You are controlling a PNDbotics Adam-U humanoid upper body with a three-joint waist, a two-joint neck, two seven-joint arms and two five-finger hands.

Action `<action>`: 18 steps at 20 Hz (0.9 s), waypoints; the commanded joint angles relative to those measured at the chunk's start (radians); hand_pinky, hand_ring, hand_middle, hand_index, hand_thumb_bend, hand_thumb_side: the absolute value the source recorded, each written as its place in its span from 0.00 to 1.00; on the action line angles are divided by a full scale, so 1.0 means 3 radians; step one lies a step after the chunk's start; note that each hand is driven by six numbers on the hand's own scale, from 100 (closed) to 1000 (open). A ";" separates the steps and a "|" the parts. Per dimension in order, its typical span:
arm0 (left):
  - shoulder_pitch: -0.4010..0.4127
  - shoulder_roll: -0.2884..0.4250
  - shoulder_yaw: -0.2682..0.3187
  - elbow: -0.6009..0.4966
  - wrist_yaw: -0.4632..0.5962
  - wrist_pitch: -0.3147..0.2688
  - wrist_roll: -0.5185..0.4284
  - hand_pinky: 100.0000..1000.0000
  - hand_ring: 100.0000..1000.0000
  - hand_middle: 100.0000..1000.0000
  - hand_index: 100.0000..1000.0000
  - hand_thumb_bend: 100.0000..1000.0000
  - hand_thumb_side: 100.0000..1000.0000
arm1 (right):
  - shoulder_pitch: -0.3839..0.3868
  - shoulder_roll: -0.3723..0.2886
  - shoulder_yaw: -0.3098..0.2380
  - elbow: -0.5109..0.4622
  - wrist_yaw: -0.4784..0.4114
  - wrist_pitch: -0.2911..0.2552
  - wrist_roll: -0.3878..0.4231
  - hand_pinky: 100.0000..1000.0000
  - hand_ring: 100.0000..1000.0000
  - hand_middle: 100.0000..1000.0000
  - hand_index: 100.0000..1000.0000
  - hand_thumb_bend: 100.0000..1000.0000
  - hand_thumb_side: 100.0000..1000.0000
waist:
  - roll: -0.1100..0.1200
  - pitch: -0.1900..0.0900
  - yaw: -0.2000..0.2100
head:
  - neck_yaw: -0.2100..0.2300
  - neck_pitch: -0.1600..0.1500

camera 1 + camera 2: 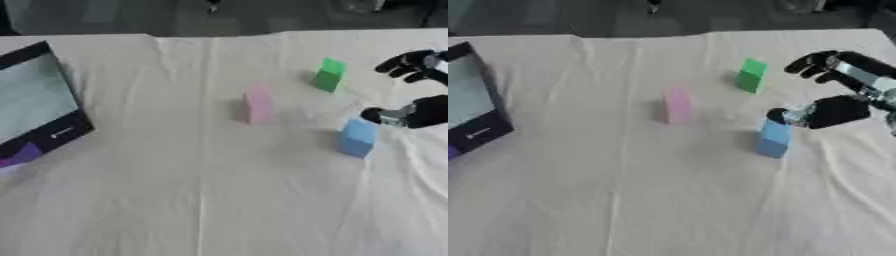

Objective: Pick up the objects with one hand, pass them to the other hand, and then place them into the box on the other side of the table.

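Three blocks stand on the white cloth: a pink block (pixel 258 104) in the middle, a green block (pixel 329 74) farther back and to the right, and a blue block (pixel 357 137) nearer on the right. My right hand (pixel 837 87) comes in from the right edge, open, its fingers (pixel 811 61) spread beyond the green block's right and its thumb (pixel 791 116) just above the blue block's top. Nothing is held. My left hand does not show.
A black-rimmed box (pixel 39 105) with a pale inside sits at the left edge, tilted, a purple thing (pixel 19 154) at its near corner. The cloth-covered table (pixel 201 200) is creased. Dark floor lies past its far edge.
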State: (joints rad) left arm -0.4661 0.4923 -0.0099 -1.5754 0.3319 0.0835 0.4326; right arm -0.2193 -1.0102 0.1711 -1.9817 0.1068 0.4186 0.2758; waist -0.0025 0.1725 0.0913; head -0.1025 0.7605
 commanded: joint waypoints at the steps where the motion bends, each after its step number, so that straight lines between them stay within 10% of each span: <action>1: -0.0046 0.0112 0.0016 -0.0029 -0.0005 0.0005 -0.0005 0.87 0.79 0.82 0.76 0.16 0.66 | -0.0025 -0.0102 0.0013 -0.0061 0.0111 0.0011 0.0127 0.86 0.86 0.80 0.81 0.54 0.28 | -0.0017 -0.0005 0.0008 | -0.0029 -0.0026; 18: -0.0029 0.0076 -0.0002 -0.0064 -0.0066 0.0011 -0.0021 0.87 0.79 0.81 0.75 0.14 0.67 | -0.0176 0.0080 0.0245 0.0291 0.0823 -0.0028 0.0608 0.89 0.88 0.82 0.85 0.51 0.25 | 0.0005 0.0016 0.0049 | -0.0116 0.0005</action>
State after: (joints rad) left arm -0.4653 0.4917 -0.0157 -1.5752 0.3213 0.0894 0.4296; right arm -0.2590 -0.9699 0.2496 -1.9049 0.3308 0.4160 0.4511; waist -0.0022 0.1761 0.1056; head -0.1320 0.7632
